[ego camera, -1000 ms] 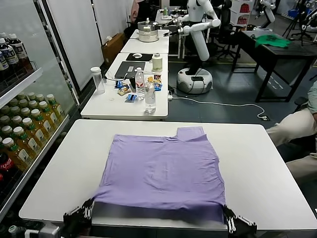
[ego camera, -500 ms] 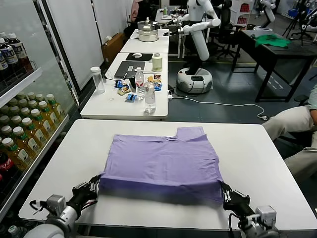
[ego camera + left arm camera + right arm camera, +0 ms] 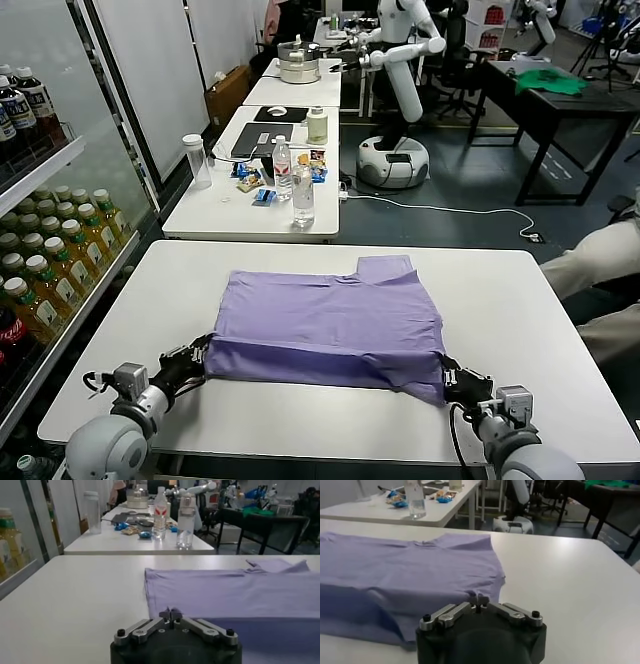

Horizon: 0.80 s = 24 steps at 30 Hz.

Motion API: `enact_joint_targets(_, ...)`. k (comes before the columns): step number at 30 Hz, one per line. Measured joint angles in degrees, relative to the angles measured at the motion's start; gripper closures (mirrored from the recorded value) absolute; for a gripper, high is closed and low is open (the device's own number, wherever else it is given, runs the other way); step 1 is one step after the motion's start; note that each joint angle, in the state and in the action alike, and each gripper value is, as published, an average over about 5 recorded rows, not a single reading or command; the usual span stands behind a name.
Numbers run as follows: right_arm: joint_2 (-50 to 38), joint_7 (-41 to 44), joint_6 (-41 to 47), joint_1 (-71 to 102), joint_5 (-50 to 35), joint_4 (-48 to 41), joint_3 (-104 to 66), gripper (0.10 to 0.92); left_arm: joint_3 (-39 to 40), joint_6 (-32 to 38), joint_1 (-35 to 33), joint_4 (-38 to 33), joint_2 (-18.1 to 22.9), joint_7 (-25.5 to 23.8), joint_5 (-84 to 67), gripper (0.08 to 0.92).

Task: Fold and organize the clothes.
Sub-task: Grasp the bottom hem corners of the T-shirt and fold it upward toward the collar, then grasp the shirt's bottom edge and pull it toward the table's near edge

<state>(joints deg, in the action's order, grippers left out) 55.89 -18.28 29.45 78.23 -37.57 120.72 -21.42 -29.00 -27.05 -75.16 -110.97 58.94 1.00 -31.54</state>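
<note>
Lavender T-shirt (image 3: 330,325) spread across the middle of the white table (image 3: 530,300), lower centre of the head frame, near hem lifted and doubled back over the body, one sleeve poking up at the far edge. Left gripper (image 3: 197,353) at the shirt's near-left corner, lower left of frame, jaws closed tight on the fabric; in the left wrist view, fingertips (image 3: 170,614) meeting with the purple hem (image 3: 210,611) pinched between. Right gripper (image 3: 448,380) at the near-right corner, lower right of frame, starting to open on the shirt; in the right wrist view, fingers (image 3: 479,601) slightly apart at the folded edge (image 3: 445,580). Further up the head frame, a second table (image 3: 215,215) with water bottles (image 3: 303,195) and snack packets. Upper right, a bright green cloth (image 3: 550,82) on a dark table. Far left, shelves of bottled drinks (image 3: 40,280).
</note>
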Motion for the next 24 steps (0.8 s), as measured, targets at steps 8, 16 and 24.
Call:
enact_joint_targets(8,0.63,-0.45,0.89,-3.08,-0.16,-1.09,0.67,0.461,0.49,0.33,3.33,4.35,0.25,0.3,1.81,0.584)
enact_joint_targets(16,0.28,0.08,1.43,6.22,-0.03,4.44,-4.58,0.246,-1.43,-0.77,-1.25,0.1,-1.63,2.47,-0.94,0.359)
enact_joint_targets(24,0.96,1.37,0.33,12.26,1.67,5.49,-6.24,0.228,-1.13,-2.09,-7.57,-4.42,-0.94,4.24,-1.31,0.184)
